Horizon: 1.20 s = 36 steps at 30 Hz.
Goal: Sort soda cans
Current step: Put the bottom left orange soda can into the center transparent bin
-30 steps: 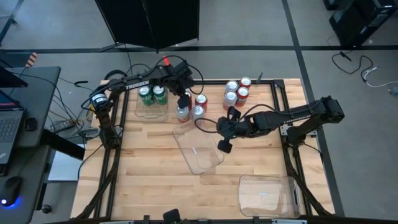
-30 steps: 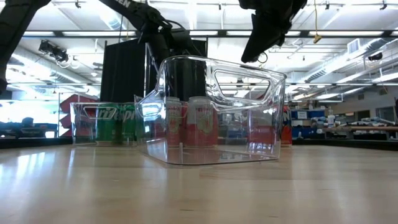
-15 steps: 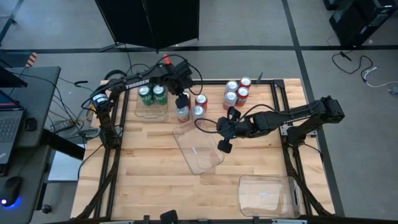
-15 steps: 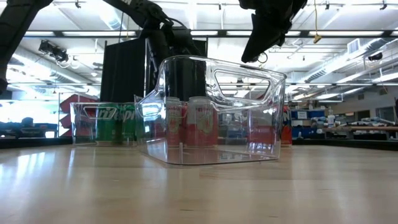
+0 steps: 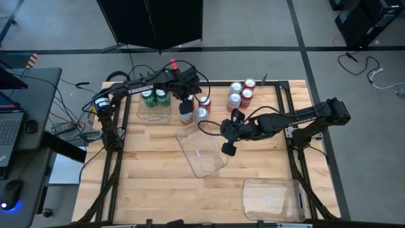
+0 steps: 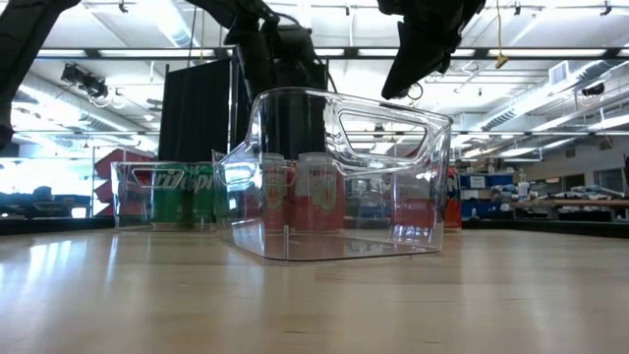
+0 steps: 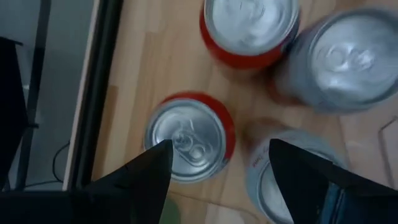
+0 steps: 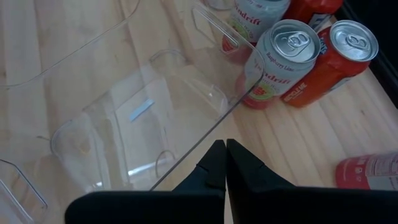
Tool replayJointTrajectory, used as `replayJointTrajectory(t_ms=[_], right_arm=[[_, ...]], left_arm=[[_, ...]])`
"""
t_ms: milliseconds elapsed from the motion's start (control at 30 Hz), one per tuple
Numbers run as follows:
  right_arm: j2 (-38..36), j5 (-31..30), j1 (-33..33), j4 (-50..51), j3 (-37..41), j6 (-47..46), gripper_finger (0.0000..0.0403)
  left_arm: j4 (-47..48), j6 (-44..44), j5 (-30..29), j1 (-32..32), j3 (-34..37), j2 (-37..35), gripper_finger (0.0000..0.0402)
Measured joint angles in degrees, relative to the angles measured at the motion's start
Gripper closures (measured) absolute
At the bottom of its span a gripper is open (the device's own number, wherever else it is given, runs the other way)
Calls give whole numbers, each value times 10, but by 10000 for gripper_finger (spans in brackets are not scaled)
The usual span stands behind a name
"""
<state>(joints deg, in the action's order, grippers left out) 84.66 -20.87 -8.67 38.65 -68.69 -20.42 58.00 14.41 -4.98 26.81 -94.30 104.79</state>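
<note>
My left gripper [image 5: 185, 103] is open above a small cluster of red and silver cans [image 5: 201, 109] at the far middle of the table. In the left wrist view [image 7: 221, 155] its fingers stand over a red can [image 7: 189, 140] and a silver can [image 7: 280, 183], touching neither. Two green cans [image 5: 155, 97] stand in a clear tray [image 5: 155, 117] at the far left. More red and silver cans [image 5: 240, 92] stand at the far right. My right gripper [image 5: 228, 149] is shut at the right rim of an empty clear tray [image 5: 199, 158] in the middle. My right gripper's shut fingertips [image 8: 214, 155] point down at the middle tray's right rim [image 8: 199, 140]. I cannot tell whether they touch it. The tray rests flat on the table.
A second empty clear tray [image 5: 272, 197] lies at the near right corner. Bare wood lies open at the near left. Cables and a black stand sit beyond the far edge. A desk with a laptop stands off the table's left side.
My left gripper has risen a little over the can cluster, still open. My right arm and the trays have kept still.
</note>
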Motion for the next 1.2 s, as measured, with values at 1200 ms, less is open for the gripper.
replayJointTrajectory(t_ms=[1200], right_arm=[[0, 11, 0, 0, 0, 0, 401]], left_arm=[[22, -11, 121, 118, -19, 16, 165]])
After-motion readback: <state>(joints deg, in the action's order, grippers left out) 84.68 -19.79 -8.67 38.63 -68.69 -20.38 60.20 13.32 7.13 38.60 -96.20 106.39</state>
